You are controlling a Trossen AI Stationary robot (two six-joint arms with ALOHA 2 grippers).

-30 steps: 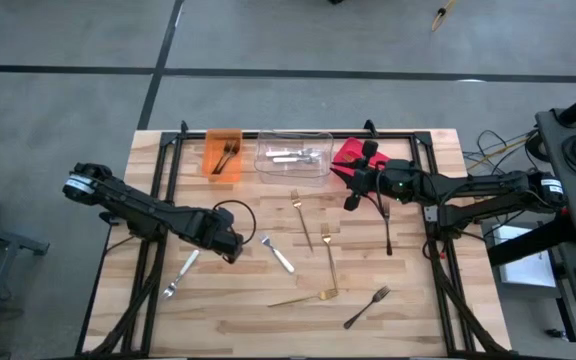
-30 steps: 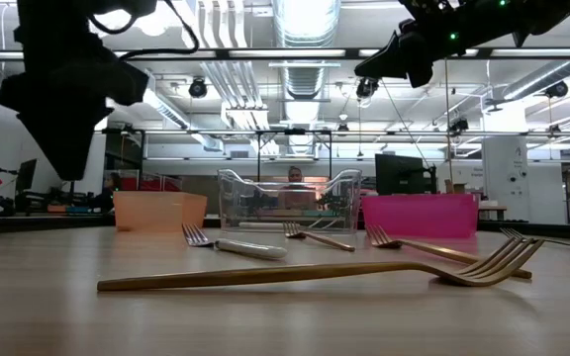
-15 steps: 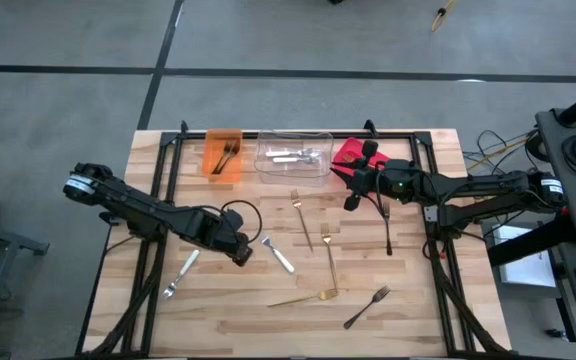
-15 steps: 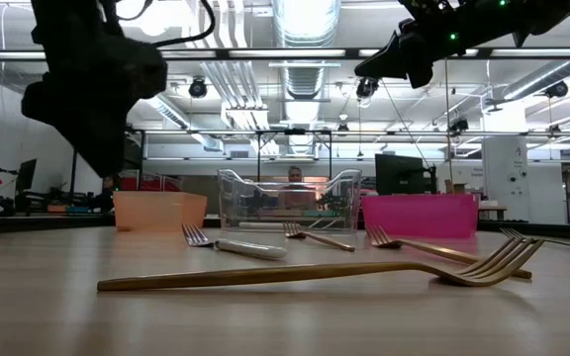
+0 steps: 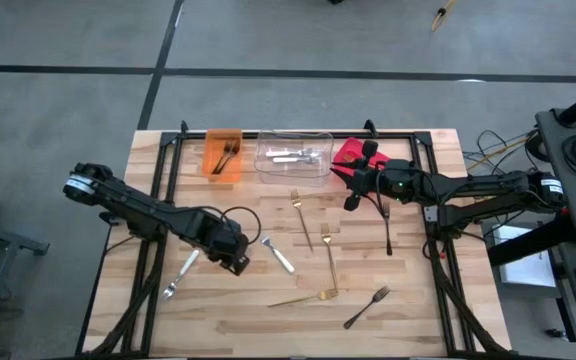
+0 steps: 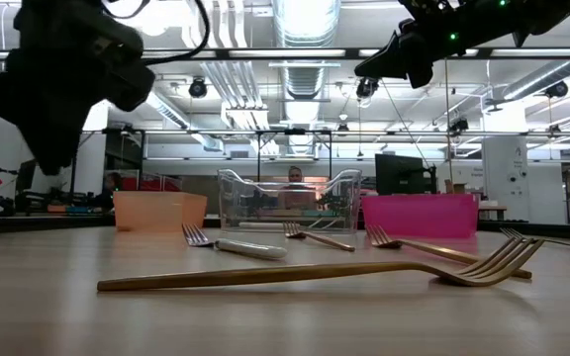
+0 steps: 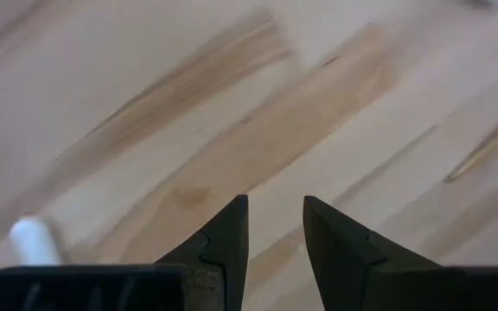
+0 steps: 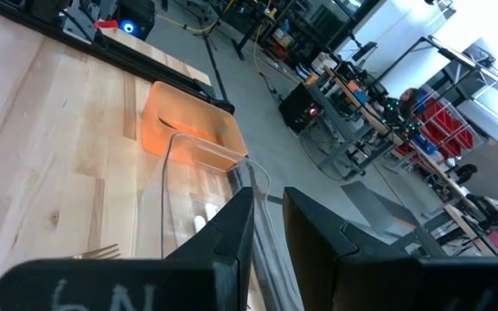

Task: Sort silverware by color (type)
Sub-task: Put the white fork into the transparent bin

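Wood tabletop [image 5: 408,310]: forks scattered mid-board.
Left gripper [image 5: 236,263]: near centre, jaws slightly apart, holding nothing.
Right gripper [image 5: 351,200]: by red bin [image 5: 348,153], back edge, jaws narrowly apart, nothing between.

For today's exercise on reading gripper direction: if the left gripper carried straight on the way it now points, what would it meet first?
Most likely bare wood of the table. The left gripper points down at it, fingers slightly apart and empty; the white-handled fork lies off to one side.
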